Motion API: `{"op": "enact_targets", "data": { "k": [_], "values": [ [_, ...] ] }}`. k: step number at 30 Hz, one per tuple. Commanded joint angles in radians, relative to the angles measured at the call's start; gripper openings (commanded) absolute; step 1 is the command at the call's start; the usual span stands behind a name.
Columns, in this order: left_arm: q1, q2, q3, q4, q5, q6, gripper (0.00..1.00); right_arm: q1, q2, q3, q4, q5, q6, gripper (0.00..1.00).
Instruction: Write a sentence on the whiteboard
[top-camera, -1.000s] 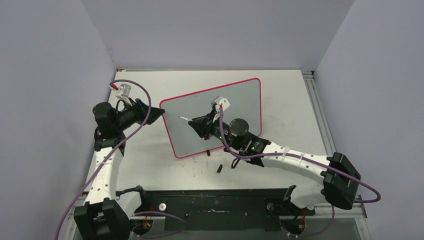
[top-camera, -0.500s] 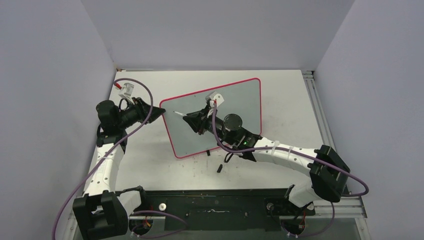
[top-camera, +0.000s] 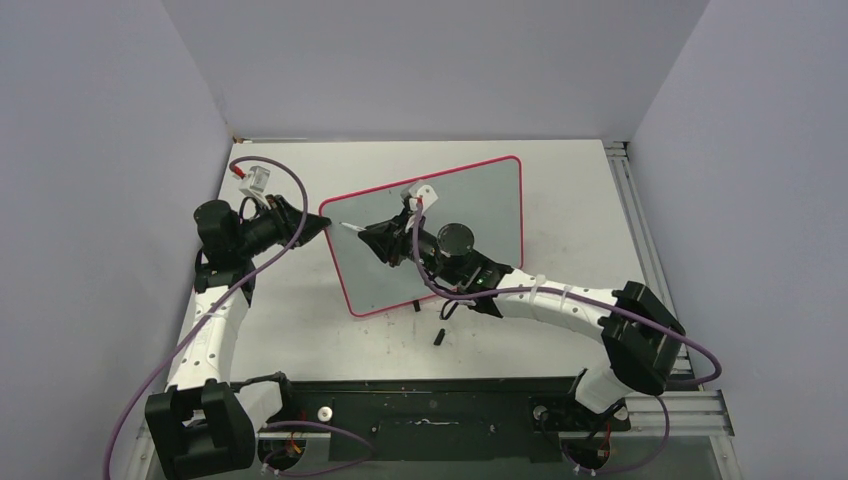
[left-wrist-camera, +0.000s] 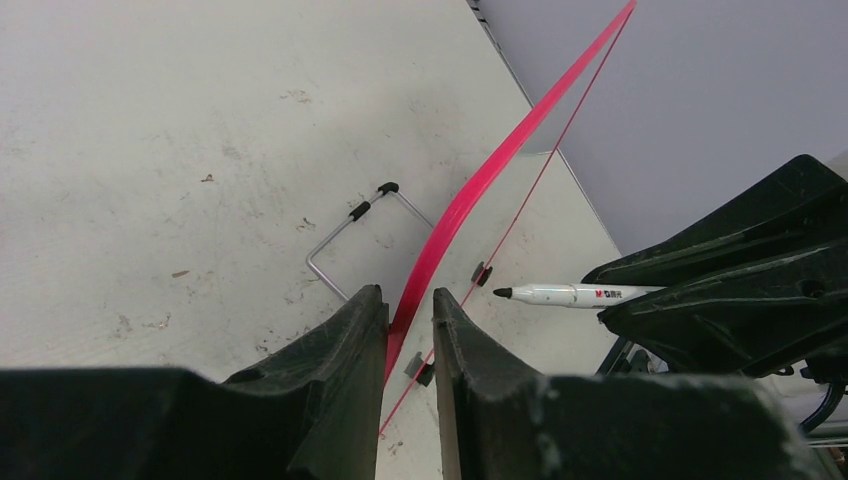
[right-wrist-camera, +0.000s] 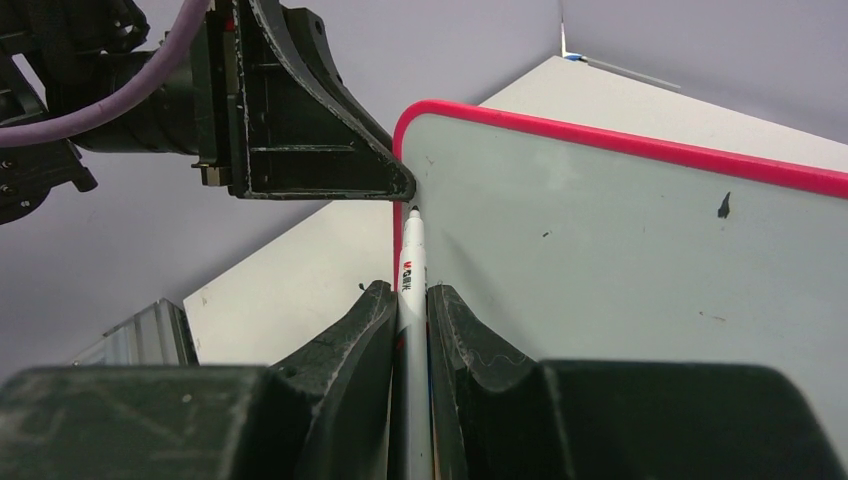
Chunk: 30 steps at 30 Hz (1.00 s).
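The whiteboard (top-camera: 470, 195) stands tilted on the table, pale grey with a red rim (left-wrist-camera: 470, 200). My left gripper (top-camera: 322, 226) is at its upper left corner, jaws closed in on the rim (left-wrist-camera: 410, 305) from both sides. My right gripper (top-camera: 372, 237) is shut on a white marker pen (right-wrist-camera: 410, 265), whose black tip sits by that same corner of the board (right-wrist-camera: 620, 260). Whether the tip touches the surface I cannot tell. The sentence is not yet written; the board's face shows only a small black mark (right-wrist-camera: 725, 205).
A small black pen cap (top-camera: 439, 336) lies on the table in front of the board. A wire stand (left-wrist-camera: 345, 235) props the board from behind. Purple walls close in on three sides, and a metal rail (top-camera: 640, 230) runs along the table's right edge.
My right gripper has carried the pen leftward across the board toward its upper left corner. The left jaws have narrowed onto the rim.
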Motion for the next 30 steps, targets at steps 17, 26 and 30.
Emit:
{"op": "enact_targets", "data": {
  "k": [17, 26, 30],
  "values": [
    [-0.013, -0.006, 0.027, 0.039, 0.011, 0.032, 0.18, -0.005, 0.057, 0.084, 0.093, -0.006, -0.016, 0.05],
    [-0.014, -0.011, 0.027, 0.038, 0.012, 0.035, 0.16, -0.005, 0.074, 0.094, 0.088, 0.017, -0.023, 0.05],
    [-0.014, -0.011, 0.027, 0.038, 0.012, 0.035, 0.16, -0.005, 0.08, 0.096, 0.08, 0.028, -0.029, 0.05]
  ]
}}
